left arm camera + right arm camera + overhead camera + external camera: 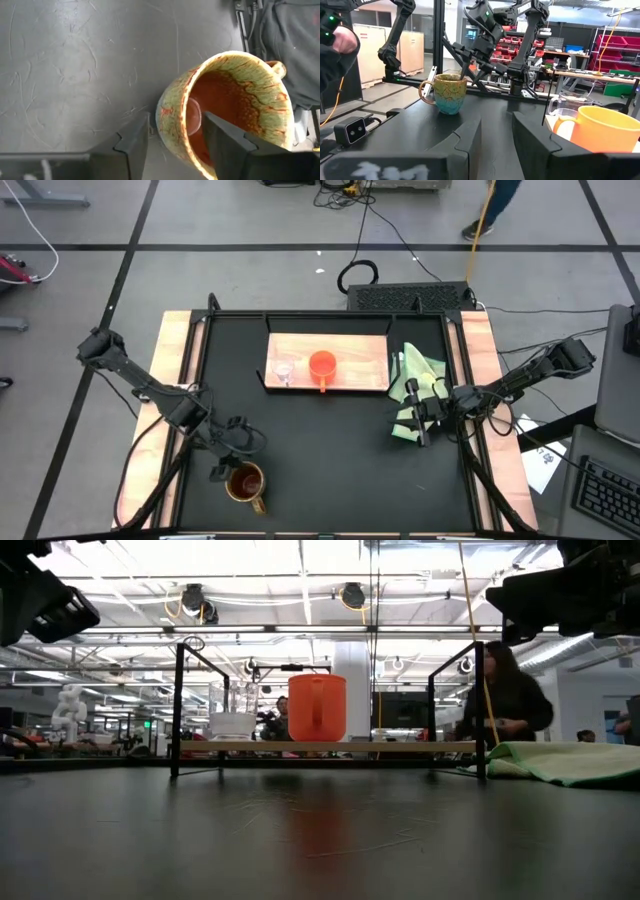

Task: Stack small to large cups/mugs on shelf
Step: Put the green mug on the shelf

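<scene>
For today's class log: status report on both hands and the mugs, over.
Left hand open, straddling brown mug rim. Right hand idle by green cloth. Glass cup, orange cup on shelf.

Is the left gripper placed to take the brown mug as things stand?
Probably yes. The left gripper is right at the brown mug, fingers straddling its rim wall, one inside and one outside, with gaps showing, so nothing blocks it from closing.

Two cups [322,366] on shelf [360,348]
</scene>
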